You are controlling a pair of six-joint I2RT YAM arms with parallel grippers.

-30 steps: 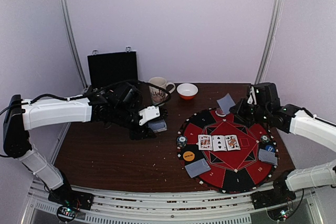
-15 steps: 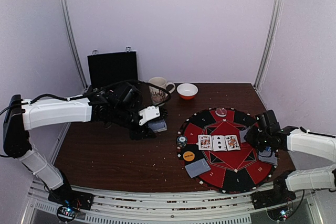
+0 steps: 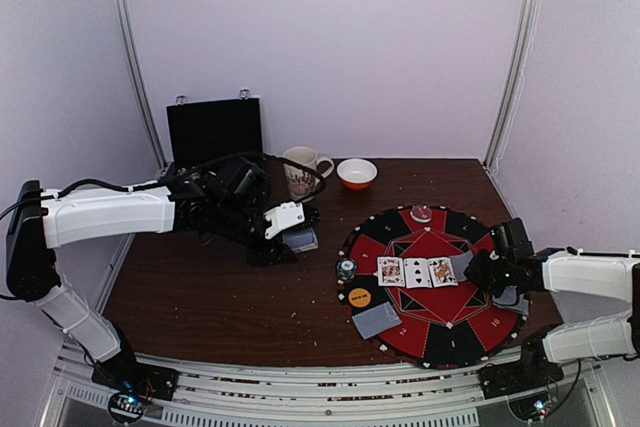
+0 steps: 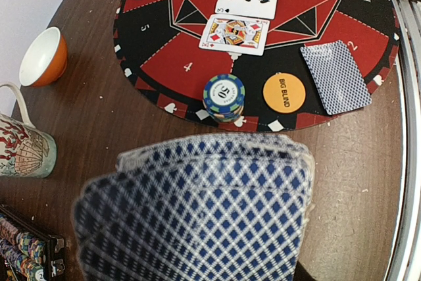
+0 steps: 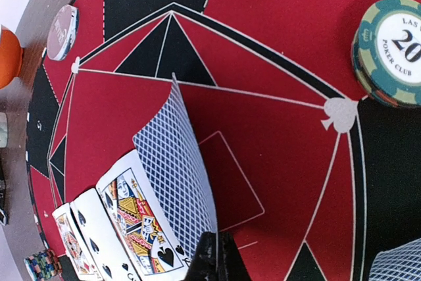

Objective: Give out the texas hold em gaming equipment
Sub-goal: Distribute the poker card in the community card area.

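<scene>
My left gripper (image 3: 296, 237) hovers over the brown table left of the mat, shut on a deck of blue-backed cards (image 4: 197, 208) that hides its fingers in the left wrist view. Over the right middle of the mat, my right gripper (image 5: 231, 256) is shut on one blue-backed card (image 5: 174, 159), held on edge just beside the queen of spades (image 5: 135, 218). Three face-up cards (image 3: 417, 271) lie in a row at the mat's centre. A chip stack (image 4: 223, 95), an orange "BIG BLIND" button (image 4: 284, 93) and face-down cards (image 4: 335, 76) lie at the mat's left edge.
The round red-and-black mat (image 3: 440, 342) covers the table's right half. A second chip stack (image 5: 391, 51) and more face-down cards (image 5: 398, 268) lie near my right gripper. A clear disc (image 3: 421, 213) sits at the mat's far edge. Mug (image 3: 302, 171), orange bowl (image 3: 357, 173), black case (image 3: 214, 130) stand behind.
My right arm swung from the mat's far edge down to its right middle, carrying the single card to beside the face-up row. The left arm has not moved.
</scene>
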